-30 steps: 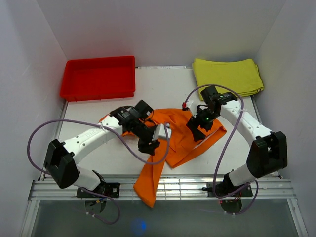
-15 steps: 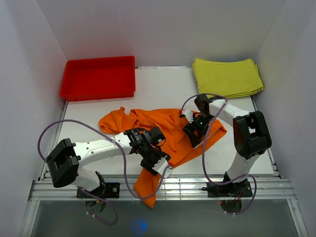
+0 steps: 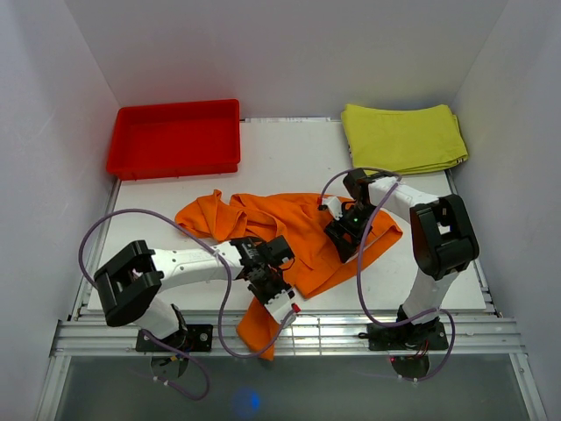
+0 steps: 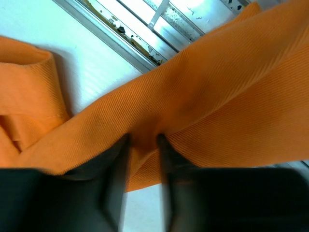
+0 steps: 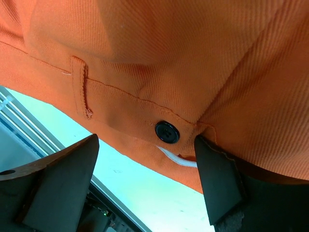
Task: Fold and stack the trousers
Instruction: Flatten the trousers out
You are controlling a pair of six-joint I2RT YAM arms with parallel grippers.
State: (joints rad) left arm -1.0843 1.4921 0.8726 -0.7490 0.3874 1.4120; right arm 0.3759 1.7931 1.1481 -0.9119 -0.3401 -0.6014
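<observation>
Trousers [image 3: 302,232]: crumpled on table [image 3: 289,149], leg over near edge. Left gripper [image 4: 142,145]: closing on leg fold. Right gripper [image 5: 145,145]: jaws apart, over waistband button [image 5: 167,132].

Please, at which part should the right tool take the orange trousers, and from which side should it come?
Take the waistband of the trousers near the button: a thick, stitched edge lying flat, with table showing beside it. The right tool, open and straddling it, should probably come from above at that free edge.

Bare table [image 3: 289,149] between tray [image 3: 175,140] and cloth [image 3: 403,136]; trousers [image 3: 294,224] sprawl across front.
</observation>
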